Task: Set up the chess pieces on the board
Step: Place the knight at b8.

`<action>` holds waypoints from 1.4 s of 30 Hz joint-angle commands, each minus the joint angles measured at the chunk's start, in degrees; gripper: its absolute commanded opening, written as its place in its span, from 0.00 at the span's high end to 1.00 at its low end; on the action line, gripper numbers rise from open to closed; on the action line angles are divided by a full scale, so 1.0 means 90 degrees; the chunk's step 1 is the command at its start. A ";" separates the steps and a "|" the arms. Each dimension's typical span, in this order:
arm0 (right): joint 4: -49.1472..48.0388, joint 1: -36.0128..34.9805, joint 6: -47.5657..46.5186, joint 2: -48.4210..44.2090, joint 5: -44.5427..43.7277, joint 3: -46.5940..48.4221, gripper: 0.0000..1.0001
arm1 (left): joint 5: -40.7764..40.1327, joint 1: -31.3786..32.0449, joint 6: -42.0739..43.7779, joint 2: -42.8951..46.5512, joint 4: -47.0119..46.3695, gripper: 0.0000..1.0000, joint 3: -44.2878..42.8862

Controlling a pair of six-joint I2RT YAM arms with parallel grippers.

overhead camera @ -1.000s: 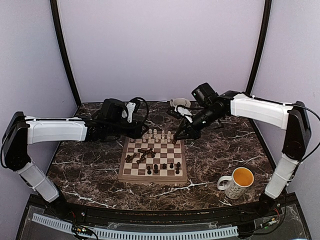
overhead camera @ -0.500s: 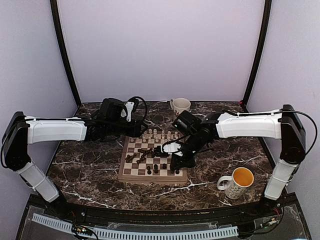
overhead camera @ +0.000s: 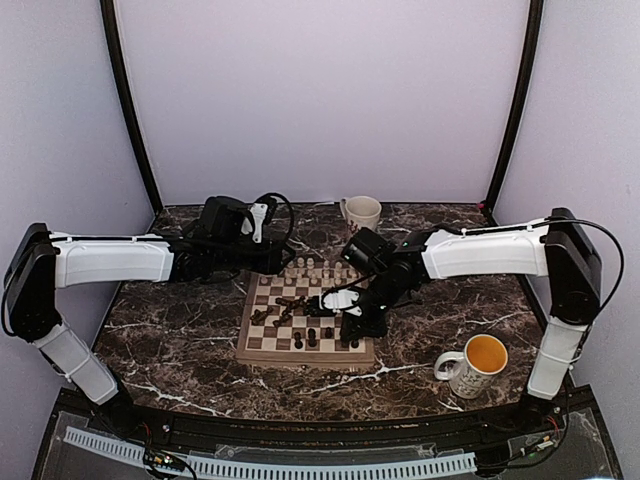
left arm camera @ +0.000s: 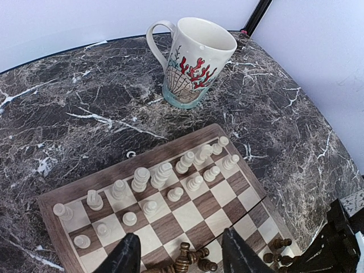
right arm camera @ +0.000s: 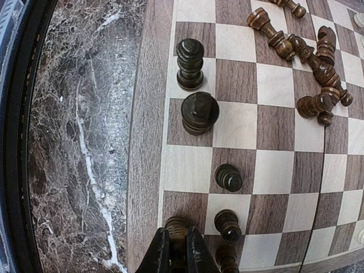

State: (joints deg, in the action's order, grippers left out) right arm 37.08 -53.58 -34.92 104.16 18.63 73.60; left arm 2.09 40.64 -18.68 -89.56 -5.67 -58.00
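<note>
The right pincer (right arm camera: pixel 176 253) pinches a dark piece (right arm camera: pixel 176 226), upright between its tips near the corner of the board (right arm camera: pixel 145 170). The fallen dark pieces (right arm camera: pixel 310 68) lie on their sides ahead and leftward. The left pincer (left arm camera: pixel 181 242), spread, hovers nearer, directly above them.

board (right arm camera: pixel 149 114): matt wood | tabletop (right arm camera: pixel 74 142): polished veined marble | dark chess pieces (right arm camera: pixel 199 112): glossy wood | mug (left arm camera: pixel 196 62): glazed ceramic

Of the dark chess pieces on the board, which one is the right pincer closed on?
The dark piece at the bottom of the right wrist view, beside the border of the board, gripped by the right pincer. The others stand free or lie heaped.
</note>
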 commanded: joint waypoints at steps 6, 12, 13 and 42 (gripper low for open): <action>-0.0186 -0.0072 0.0035 0.0212 0.0024 0.0205 0.90 | 0.0037 -0.0038 -0.0047 0.0029 -0.0034 0.50 -0.0036; -0.0187 -0.0081 0.0032 0.0262 0.0038 0.0230 0.88 | 0.0071 -0.0043 -0.0034 0.0005 -0.0019 0.50 -0.0042; -0.0185 -0.0082 0.0034 0.0268 0.0037 0.0239 0.88 | 0.0072 -0.0042 -0.0034 0.0003 -0.0014 0.50 -0.0048; 0.0905 0.0083 0.0540 -0.0013 0.0575 0.1654 0.02 | 0.0753 -0.0053 0.0240 0.0410 -0.0007 0.49 0.0057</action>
State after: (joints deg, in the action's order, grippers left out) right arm 42.44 -54.26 -32.32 106.67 19.90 84.62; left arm 6.13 40.49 -17.58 -89.82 -5.52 -58.00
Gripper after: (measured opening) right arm 0.571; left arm 0.465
